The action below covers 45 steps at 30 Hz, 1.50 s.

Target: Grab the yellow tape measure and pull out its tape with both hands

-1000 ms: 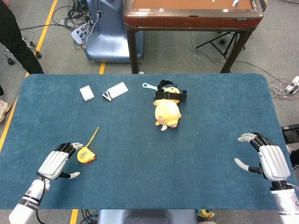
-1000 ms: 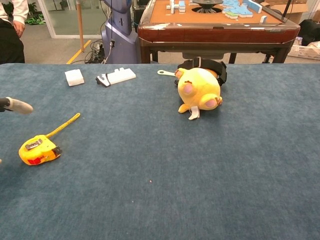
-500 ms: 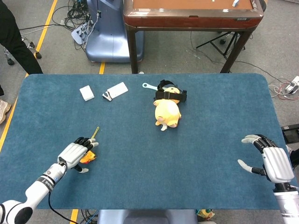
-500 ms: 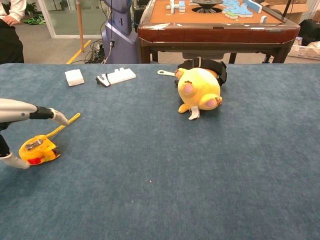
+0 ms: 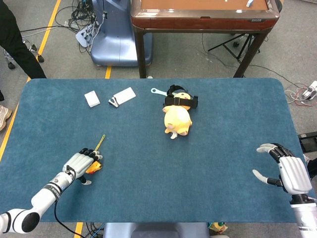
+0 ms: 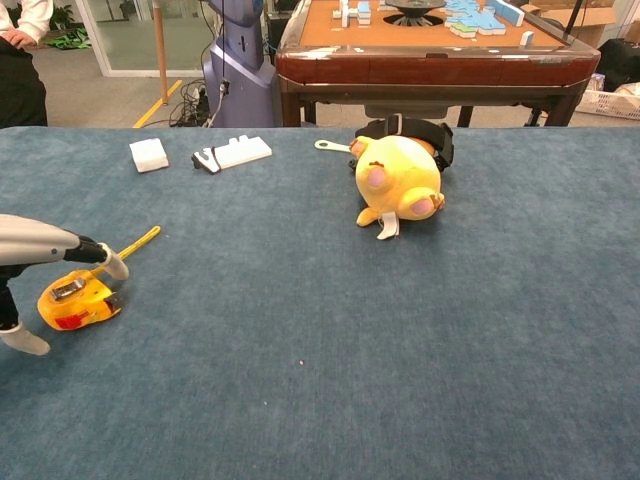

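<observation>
Where the head view looks down on the blue table (image 5: 148, 198), we find no open container; the only items on it besides the tape measure are a white block (image 5: 91, 98), a flat white piece (image 5: 122, 96), a small white spoon-like tool (image 5: 158, 91) and a yellow plush toy (image 5: 177, 119) wearing a black strap. The yellow tape measure (image 5: 94, 167) lies near the table's front left edge, its yellow strap (image 5: 100, 142) trailing away from the robot. Our left hand (image 5: 79, 163) sits over the case, its dark fingers (image 5: 89, 152) draped across the top; whether they actually clamp the case, we cannot tell. Our right hand (image 5: 287, 171) hovers well apart at the right edge, fingers spread and holding nothing.

In the chest view, the tape measure (image 6: 78, 301) rests on the cloth at far left. One fingertip (image 6: 113, 266) of the left hand (image 6: 40, 262) lies just above the case on its far side, and another (image 6: 24, 341) sits in front of it, so the case lies between them. Contact is not resolved. The right hand does not appear here.
</observation>
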Motion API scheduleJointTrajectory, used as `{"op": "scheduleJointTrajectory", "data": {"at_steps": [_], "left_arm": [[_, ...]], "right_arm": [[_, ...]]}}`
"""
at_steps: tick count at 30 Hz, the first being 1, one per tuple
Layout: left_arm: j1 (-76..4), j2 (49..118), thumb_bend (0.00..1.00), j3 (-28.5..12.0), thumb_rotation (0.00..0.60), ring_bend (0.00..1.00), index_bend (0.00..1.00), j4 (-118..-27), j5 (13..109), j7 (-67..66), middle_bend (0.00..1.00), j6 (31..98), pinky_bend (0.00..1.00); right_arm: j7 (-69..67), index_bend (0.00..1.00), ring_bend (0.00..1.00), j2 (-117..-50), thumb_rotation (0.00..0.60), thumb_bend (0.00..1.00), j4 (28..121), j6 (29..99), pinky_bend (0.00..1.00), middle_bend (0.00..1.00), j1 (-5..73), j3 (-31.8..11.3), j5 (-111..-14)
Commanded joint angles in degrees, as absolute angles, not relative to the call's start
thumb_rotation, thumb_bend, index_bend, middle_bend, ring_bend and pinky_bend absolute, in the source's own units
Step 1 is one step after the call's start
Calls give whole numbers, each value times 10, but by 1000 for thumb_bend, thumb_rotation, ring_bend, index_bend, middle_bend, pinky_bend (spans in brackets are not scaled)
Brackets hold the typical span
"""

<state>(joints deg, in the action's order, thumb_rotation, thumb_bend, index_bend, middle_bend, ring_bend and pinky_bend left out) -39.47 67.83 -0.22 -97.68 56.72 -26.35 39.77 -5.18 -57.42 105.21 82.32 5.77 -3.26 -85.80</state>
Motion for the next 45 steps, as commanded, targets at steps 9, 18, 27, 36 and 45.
{"op": "scheduleJointTrajectory", "data": {"at_steps": [9, 18, 27, 36, 45], "left_arm": [[-381, 652, 145, 37, 600, 20, 166, -1008, 550, -274, 130, 445, 9], [-369, 657, 145, 46, 600, 27, 186, -1003, 537, -263, 144, 471, 9], [-358, 689, 145, 36, 600, 32, 179, -962, 561, -239, 144, 495, 9], [-346, 714, 145, 36, 600, 87, 218, -927, 585, -235, 191, 517, 10], [-332, 727, 144, 29, 600, 142, 278, -913, 599, -222, 256, 536, 11]], "right_arm": [[-49, 346, 204, -579, 600, 261, 1054, 814, 265, 297, 64, -33, -862], [-46, 346, 204, -579, 600, 261, 1057, 815, 264, 297, 64, -33, -863], [-43, 346, 204, -575, 600, 261, 1061, 820, 265, 297, 60, -31, -864], [-40, 346, 204, -572, 600, 261, 1064, 818, 265, 297, 60, -32, -860], [-36, 346, 204, -572, 600, 261, 1066, 813, 264, 297, 62, -32, -857]]}}
